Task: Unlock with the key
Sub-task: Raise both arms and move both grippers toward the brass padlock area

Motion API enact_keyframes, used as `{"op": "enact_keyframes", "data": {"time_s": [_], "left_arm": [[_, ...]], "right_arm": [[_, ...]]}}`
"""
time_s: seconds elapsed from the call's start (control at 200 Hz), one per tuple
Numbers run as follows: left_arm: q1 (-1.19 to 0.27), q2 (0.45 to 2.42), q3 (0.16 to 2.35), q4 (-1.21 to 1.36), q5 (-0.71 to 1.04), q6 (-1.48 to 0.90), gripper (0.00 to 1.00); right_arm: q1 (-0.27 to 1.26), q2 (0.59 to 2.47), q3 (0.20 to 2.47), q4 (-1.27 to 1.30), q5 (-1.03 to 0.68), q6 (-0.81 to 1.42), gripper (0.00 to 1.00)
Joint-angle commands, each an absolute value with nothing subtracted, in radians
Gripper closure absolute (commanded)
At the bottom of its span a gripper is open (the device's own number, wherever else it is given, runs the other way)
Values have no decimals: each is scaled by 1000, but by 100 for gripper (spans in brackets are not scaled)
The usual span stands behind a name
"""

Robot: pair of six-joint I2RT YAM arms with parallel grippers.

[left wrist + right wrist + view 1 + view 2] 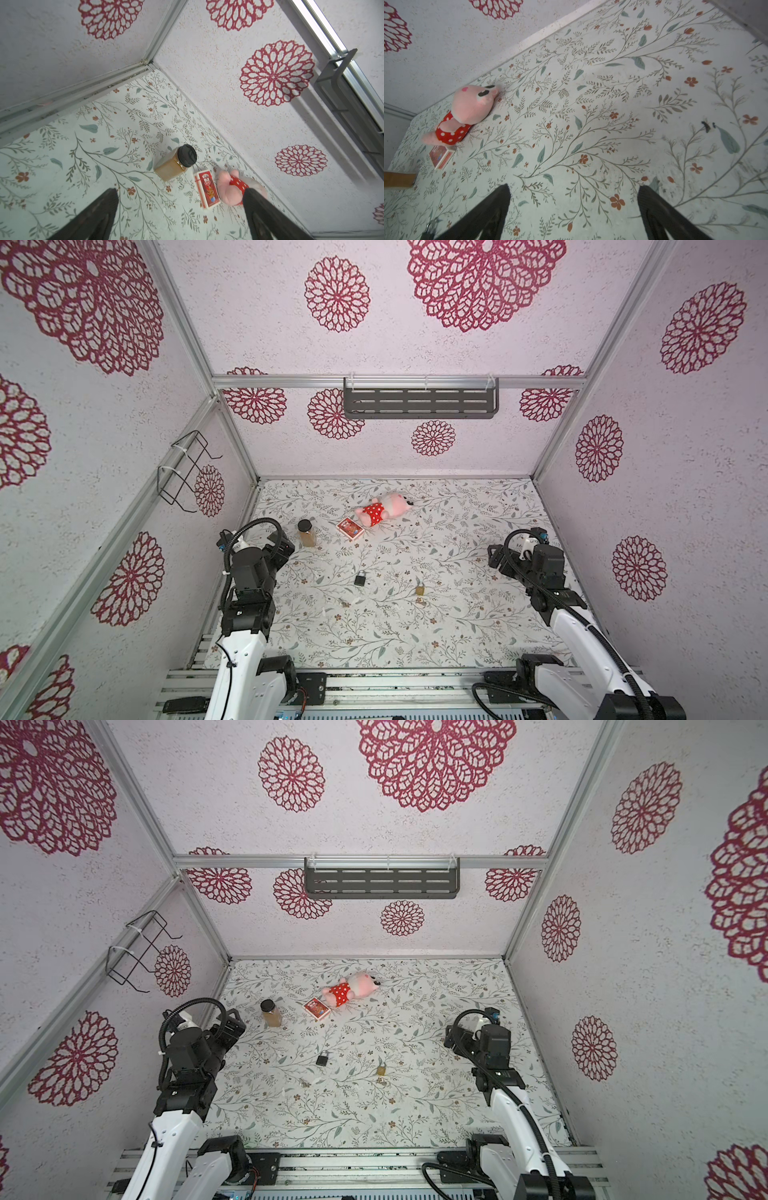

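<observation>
Floral-papered table (374, 635), rosette walls (415, 344); left gripper (180, 191) and right gripper (574, 186) both spread wide.

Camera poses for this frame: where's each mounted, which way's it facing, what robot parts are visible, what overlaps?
Top views: overhead behind the arm bases, looking down and forward over the table; both arms, left gripper and right gripper show.
Left wrist: on the left arm, facing the table's far left corner, jar and card box; its open fingers show.
Right wrist: on the right arm, facing across the table toward the plush toy; its open fingers show.
Shared: plush toy and card box appear in all four.
</observation>
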State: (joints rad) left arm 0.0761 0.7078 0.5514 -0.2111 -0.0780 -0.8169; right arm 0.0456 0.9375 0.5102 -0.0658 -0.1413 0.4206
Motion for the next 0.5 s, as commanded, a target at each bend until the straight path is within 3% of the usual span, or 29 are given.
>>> {"op": "enact_keyframes", "data": {"time_s": [0.0,0.49], "left_arm": [[2,680,583,-325,-20,-844,3],[-519,720,570,-395,-175,-1013,3]], "right_arm": [[106,949,579,-154,-166,431,1],[452,1031,610,-256,-120,488,1]]}}
